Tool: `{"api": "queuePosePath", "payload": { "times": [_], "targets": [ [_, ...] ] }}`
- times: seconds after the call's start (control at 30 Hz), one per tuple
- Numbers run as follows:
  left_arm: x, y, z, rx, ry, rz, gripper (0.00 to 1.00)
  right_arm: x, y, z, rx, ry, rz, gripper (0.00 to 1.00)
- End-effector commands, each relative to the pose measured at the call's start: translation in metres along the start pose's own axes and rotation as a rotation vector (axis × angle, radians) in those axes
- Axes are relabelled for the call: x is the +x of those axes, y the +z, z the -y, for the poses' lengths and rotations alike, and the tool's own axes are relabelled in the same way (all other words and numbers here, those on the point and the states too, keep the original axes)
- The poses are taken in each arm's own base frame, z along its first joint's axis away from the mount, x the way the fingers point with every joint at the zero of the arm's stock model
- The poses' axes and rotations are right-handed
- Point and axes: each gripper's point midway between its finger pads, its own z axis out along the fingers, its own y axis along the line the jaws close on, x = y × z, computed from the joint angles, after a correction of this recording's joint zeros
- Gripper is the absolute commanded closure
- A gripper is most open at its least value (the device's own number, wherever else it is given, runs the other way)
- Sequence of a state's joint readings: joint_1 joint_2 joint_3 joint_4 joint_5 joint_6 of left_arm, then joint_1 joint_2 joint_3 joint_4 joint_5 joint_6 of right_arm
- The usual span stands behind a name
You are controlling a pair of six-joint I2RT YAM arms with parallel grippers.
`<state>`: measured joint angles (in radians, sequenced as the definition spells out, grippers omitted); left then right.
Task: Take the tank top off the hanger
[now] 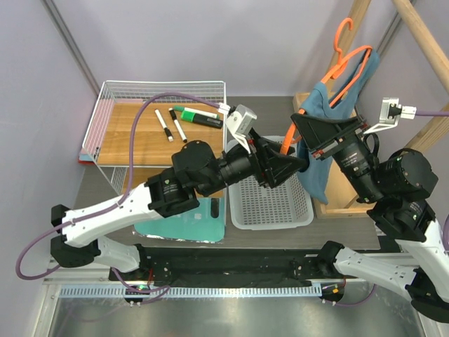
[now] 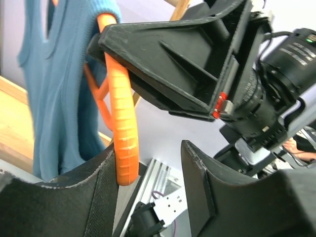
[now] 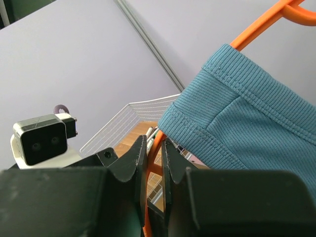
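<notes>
The orange hanger [image 1: 342,67] is held up by my right gripper, its hook free in front of a wooden rack at the back right. The teal-blue tank top [image 1: 320,144] is draped over it and sags below. My right gripper [image 1: 306,132] is shut on the hanger's lower left arm; in the right wrist view its jaws [image 3: 154,144] pinch the orange bar [image 3: 153,153] beside the tank top's ribbed hem [image 3: 247,118]. My left gripper [image 1: 293,166] is just left of it. Its jaws [image 2: 148,154] stand open, with the hanger's ribbed end [image 2: 123,138] against the left finger [image 2: 101,182]. The tank top [image 2: 54,89] hangs behind.
A white plastic basket [image 1: 270,200] sits below both grippers. A wire basket [image 1: 161,91] at the back left holds markers on a wooden board. A mint-green mat [image 1: 189,221] lies under the left arm. The wooden rack's posts [image 1: 421,42] rise at the right.
</notes>
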<state>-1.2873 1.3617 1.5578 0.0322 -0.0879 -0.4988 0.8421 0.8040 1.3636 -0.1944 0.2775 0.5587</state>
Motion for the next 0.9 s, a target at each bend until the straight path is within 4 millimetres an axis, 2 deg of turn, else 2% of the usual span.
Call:
{"api": "queuePosePath", "payload": {
  "times": [0.0, 0.23, 0.3, 0.33, 0.37, 0.43, 0.6, 0.7, 0.73, 0.77, 0.83, 0.87],
  "targets": [
    [-0.026, -0.031, 0.046, 0.175, -0.033, 0.029, 0.47, -0.019, 0.000, -0.003, -0.017, -0.042, 0.077, 0.99],
    [-0.042, -0.065, 0.061, 0.238, -0.036, 0.018, 0.40, -0.021, -0.012, -0.010, -0.050, -0.054, 0.043, 0.99],
    [-0.044, -0.077, 0.065, 0.254, -0.033, 0.006, 0.33, -0.020, -0.015, -0.013, -0.064, -0.064, 0.025, 0.99],
    [-0.046, -0.081, 0.066, 0.263, -0.030, 0.006, 0.32, -0.026, -0.016, -0.016, -0.069, -0.085, 0.031, 0.99],
    [-0.052, -0.089, 0.069, 0.276, -0.026, 0.015, 0.32, -0.020, -0.016, -0.017, -0.075, -0.096, 0.000, 0.99],
    [-0.056, -0.096, 0.073, 0.293, -0.022, 0.017, 0.31, -0.024, -0.019, -0.021, -0.093, -0.117, -0.006, 0.99],
    [-0.074, -0.115, 0.079, 0.311, -0.011, 0.060, 0.29, -0.014, -0.024, -0.024, -0.120, -0.157, -0.069, 0.99],
    [-0.086, -0.113, 0.073, 0.267, 0.013, 0.101, 0.27, -0.006, -0.030, -0.027, -0.153, -0.180, -0.117, 0.99],
    [-0.096, -0.113, 0.070, 0.235, 0.016, 0.125, 0.26, -0.005, -0.031, -0.029, -0.165, -0.185, -0.126, 0.99],
    [-0.099, -0.110, 0.068, 0.215, 0.022, 0.132, 0.22, -0.002, -0.034, -0.031, -0.179, -0.186, -0.141, 0.99],
    [-0.106, -0.101, 0.068, 0.198, 0.046, 0.145, 0.20, 0.005, -0.039, -0.039, -0.235, -0.188, -0.183, 0.99],
    [-0.109, -0.096, 0.063, 0.165, 0.054, 0.153, 0.14, 0.009, -0.042, -0.039, -0.245, -0.190, -0.204, 0.99]
  ]
}}
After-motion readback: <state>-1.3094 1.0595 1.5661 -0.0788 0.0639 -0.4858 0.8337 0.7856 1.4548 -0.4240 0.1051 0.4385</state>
